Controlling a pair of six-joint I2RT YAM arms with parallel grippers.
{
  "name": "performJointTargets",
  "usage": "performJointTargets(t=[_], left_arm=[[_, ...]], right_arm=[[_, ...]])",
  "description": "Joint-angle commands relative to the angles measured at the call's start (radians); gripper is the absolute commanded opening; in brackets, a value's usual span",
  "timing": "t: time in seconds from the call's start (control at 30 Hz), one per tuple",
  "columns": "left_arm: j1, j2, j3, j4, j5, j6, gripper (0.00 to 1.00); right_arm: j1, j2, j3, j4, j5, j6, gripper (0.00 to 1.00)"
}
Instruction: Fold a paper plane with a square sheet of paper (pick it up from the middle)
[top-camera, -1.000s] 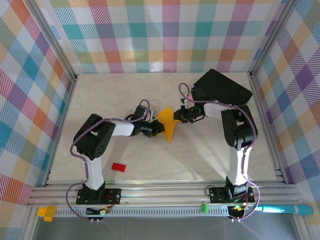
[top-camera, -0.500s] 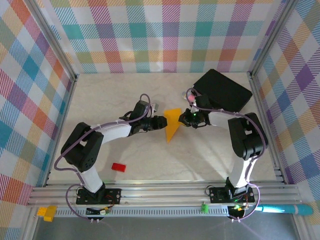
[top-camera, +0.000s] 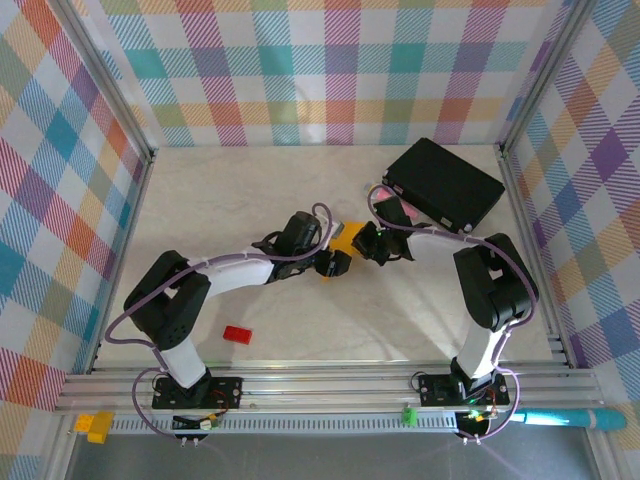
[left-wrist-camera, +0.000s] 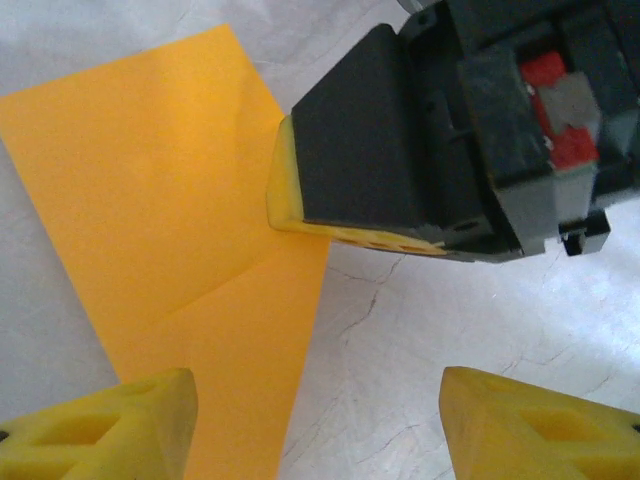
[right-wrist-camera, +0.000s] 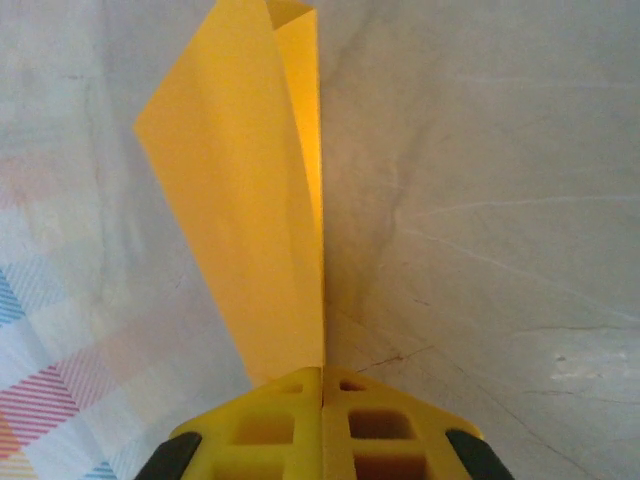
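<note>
I note right fingers (right-wrist-camera: 322, 390) clamped on paper (right-wrist-camera: 240, 200), long axis straight ahead of them; left fingers (top-camera: 334, 263) spread, paper ahead-left.

The top external camera sits high above and behind the arm bases, looking steeply down on the whole table (top-camera: 400, 320) and its plaid walls (top-camera: 330, 70). The left wrist camera sits very close to the tabletop, looking down past the left gripper (left-wrist-camera: 320, 425) at the orange-yellow paper (left-wrist-camera: 170, 220) and the right gripper (left-wrist-camera: 300, 215). The right wrist camera looks forward along the right gripper (right-wrist-camera: 322, 400), close on the same paper (right-wrist-camera: 250, 200). All three views share that paper (top-camera: 348, 232).
</note>
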Motion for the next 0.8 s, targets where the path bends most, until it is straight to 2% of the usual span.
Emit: performJointTargets(t=[0.0,0.3,0.63,0.77], left_arm=[[-0.012,0.036,-0.007,0.008,-0.035,0.148,0.65],[-0.038,0.078,0.005,0.007,-0.090,0.266,0.55],[-0.045,0.107,-0.014,0.053,-0.099,0.286,0.50],[-0.047,0.117,-0.021,0.066,-0.110,0.289,0.45]], right_arm=[[-0.001,-0.035,0.005,-0.041,0.027,0.068,0.03],[-0.001,-0.040,0.031,-0.056,-0.004,0.109,0.04],[-0.001,-0.041,0.051,-0.076,-0.032,0.114,0.07],[-0.001,-0.038,0.058,-0.078,-0.043,0.118,0.08]])
